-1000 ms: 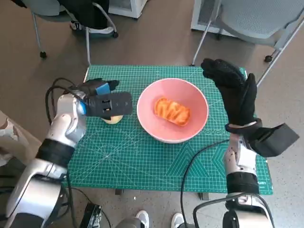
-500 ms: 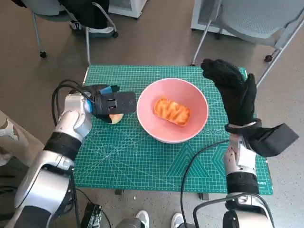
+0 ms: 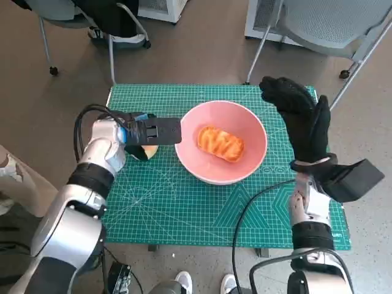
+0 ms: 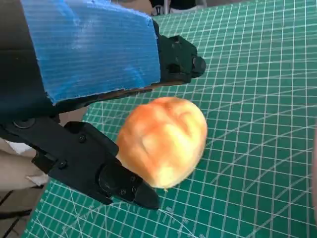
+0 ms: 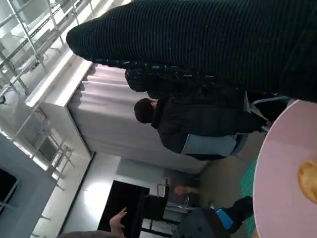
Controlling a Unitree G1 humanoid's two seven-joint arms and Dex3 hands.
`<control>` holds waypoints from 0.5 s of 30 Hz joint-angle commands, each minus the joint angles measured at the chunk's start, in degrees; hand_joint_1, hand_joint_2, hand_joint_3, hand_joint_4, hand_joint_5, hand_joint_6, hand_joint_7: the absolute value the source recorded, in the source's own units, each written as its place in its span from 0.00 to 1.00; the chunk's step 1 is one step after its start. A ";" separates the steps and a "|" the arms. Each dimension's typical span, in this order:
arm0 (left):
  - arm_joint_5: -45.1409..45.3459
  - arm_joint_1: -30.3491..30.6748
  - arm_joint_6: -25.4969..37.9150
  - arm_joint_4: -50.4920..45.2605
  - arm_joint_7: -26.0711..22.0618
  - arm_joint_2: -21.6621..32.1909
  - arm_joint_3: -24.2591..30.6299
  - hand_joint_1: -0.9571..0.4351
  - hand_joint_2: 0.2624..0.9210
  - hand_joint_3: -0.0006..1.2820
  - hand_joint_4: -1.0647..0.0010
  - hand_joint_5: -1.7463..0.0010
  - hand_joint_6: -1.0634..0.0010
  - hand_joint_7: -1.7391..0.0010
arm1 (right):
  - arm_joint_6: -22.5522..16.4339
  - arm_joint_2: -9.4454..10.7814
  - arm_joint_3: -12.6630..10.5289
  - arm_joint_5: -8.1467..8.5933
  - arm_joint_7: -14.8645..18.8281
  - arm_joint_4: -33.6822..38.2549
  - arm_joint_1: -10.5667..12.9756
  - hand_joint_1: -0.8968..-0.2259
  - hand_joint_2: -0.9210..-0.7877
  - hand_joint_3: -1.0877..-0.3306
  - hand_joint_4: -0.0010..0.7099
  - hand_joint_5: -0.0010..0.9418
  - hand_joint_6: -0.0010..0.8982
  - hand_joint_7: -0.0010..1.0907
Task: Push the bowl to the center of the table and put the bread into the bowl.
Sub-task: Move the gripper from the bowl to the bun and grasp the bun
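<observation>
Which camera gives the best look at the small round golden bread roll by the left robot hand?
The left wrist view: the small round golden bread roll fills the middle of the picture, lying on the green cutting mat between the left robot hand's black fingers. The head view shows only a sliver of it under that hand. The right wrist view doesn't show it.

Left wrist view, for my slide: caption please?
Left hand open around a bread roll on the green cutting mat.
</observation>
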 commanded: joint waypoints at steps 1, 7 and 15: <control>0.05 -1.49 -0.37 2.18 0.93 -0.93 -1.03 0.37 0.62 0.00 1.00 1.00 0.89 1.00 | -0.02 -0.32 0.15 -0.91 -0.37 0.15 1.14 0.36 0.00 0.43 0.30 0.00 0.10 0.45; 0.65 -1.59 -0.71 3.52 1.86 -1.67 -2.39 0.36 0.64 0.00 1.00 1.00 0.89 1.00 | -0.01 -0.57 0.18 -0.95 -0.42 -0.18 1.43 0.36 0.00 0.43 0.30 0.00 0.10 0.45; 1.19 -1.71 -1.09 4.71 3.09 -2.51 -3.82 0.34 0.65 0.01 1.00 1.00 0.89 1.00 | 0.01 -0.75 0.27 -1.08 -0.58 -0.97 2.13 0.36 0.00 0.43 0.30 0.00 0.09 0.45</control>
